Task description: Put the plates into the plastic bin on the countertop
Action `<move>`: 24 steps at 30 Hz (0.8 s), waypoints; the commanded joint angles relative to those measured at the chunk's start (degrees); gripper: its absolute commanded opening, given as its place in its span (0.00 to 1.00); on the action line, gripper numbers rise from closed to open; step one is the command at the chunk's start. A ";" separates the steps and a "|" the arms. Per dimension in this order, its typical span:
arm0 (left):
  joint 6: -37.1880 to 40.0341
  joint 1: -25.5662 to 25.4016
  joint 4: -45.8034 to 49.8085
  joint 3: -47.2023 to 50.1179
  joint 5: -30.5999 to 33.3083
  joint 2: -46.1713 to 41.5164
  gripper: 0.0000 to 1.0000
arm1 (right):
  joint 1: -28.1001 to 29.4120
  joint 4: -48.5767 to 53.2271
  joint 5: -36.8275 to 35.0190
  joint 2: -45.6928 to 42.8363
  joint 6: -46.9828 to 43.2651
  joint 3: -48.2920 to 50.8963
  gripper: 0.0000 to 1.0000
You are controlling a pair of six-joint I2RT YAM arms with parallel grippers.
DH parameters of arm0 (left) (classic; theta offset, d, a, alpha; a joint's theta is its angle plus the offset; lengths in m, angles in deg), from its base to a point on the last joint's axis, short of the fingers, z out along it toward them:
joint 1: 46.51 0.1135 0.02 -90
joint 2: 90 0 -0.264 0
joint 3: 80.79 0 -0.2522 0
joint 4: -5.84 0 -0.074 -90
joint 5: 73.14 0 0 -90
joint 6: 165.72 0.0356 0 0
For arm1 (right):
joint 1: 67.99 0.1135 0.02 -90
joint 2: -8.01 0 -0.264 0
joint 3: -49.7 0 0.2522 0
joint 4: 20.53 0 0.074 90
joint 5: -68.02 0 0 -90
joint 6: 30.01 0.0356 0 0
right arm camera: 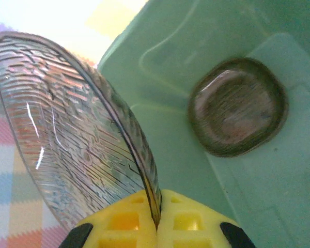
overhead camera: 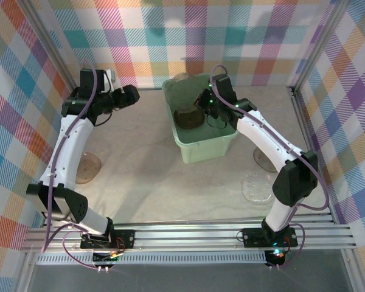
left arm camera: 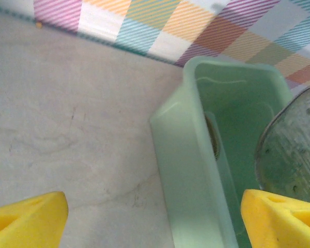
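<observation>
The mint-green plastic bin (overhead camera: pixel 207 145) stands at the back middle of the countertop (overhead camera: pixel 152 176). My right gripper (overhead camera: pixel 205 101) hangs over the bin, shut on the rim of a clear ribbed plate (right arm camera: pixel 67 134) held on edge; the same plate (left arm camera: pixel 294 150) shows in the left wrist view. A smoky brown plate (right arm camera: pixel 237 113) lies flat on the bin's floor (overhead camera: pixel 188 117). My left gripper (overhead camera: pixel 132 96) is open with nothing between its fingers (left arm camera: pixel 26 219), just left of the bin's wall (left arm camera: pixel 196 170).
An amber plate (overhead camera: pixel 88 167) lies on the countertop at the left, beside the left arm. A clear plate (overhead camera: pixel 258 187) and another plate (overhead camera: pixel 266 159), partly under the right arm, lie at the right. Plaid walls close in the back and both sides.
</observation>
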 commanded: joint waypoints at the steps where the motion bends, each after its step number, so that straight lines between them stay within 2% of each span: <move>1: -1.97 2.02 -4.34 1.31 -5.50 1.32 0.86 | 1.07 3.39 -8.43 2.34 15.12 -2.30 0.00; 4: -2.04 3.52 -6.59 2.81 -8.78 2.53 0.86 | 1.90 11.94 -12.84 4.79 24.56 -6.12 0.00; 11: -5.07 7.04 -12.64 6.33 -16.43 5.13 0.86 | 3.81 13.63 -15.77 9.35 32.42 -8.35 0.00; 19: -3.03 8.00 -10.96 6.99 -17.01 6.51 0.85 | 4.57 16.21 -19.39 13.85 37.66 -10.64 0.00; 24: -2.40 8.44 -9.95 7.00 -16.75 7.04 0.85 | 4.54 16.89 -19.21 16.91 38.41 -12.93 0.00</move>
